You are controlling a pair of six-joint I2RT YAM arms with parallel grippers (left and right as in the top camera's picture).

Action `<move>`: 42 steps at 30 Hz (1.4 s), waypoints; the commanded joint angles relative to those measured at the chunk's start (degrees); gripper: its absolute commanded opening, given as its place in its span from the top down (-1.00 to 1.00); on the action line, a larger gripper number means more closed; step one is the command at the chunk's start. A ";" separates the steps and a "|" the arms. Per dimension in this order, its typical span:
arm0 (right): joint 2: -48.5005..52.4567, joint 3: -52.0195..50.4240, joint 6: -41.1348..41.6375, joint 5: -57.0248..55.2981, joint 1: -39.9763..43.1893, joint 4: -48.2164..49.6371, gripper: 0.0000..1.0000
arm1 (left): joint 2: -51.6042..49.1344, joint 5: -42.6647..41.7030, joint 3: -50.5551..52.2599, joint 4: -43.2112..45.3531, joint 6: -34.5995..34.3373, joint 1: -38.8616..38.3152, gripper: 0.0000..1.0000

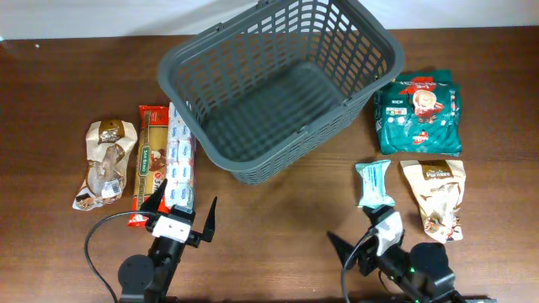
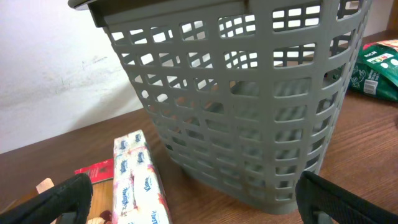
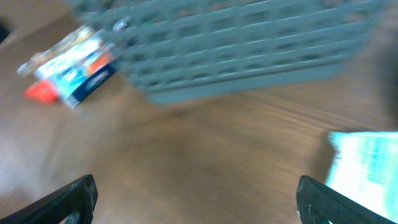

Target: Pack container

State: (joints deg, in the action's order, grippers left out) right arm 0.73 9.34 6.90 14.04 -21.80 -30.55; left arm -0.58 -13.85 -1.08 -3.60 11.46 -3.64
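Tabletop (image 1: 278,220) lies open between basket rim (image 1: 320,135) and left fingers (image 2: 62,199), right fingers (image 3: 62,202) — spread, seemingly empty.

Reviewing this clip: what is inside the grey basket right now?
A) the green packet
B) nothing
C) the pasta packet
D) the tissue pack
B: the overhead view shows the basket with a bare floor and no item inside its walls.
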 commanded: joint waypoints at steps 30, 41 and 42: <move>54.93 70.82 -3.41 -17.03 17.00 -31.91 -0.98 | 0.28 0.81 0.57 0.17 -0.28 -0.17 -0.99; 73.31 77.33 -5.35 3.87 41.44 -36.57 -0.98 | 0.28 0.81 0.57 0.17 -0.28 -0.15 -0.99; 75.49 78.77 -6.23 5.88 43.65 -36.65 -0.98 | 0.28 0.81 0.57 0.17 -0.28 -0.15 -0.99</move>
State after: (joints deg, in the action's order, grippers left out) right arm 70.28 83.83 3.99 8.45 15.25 -67.00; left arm -0.58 -13.41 -1.06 -3.57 11.46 -3.64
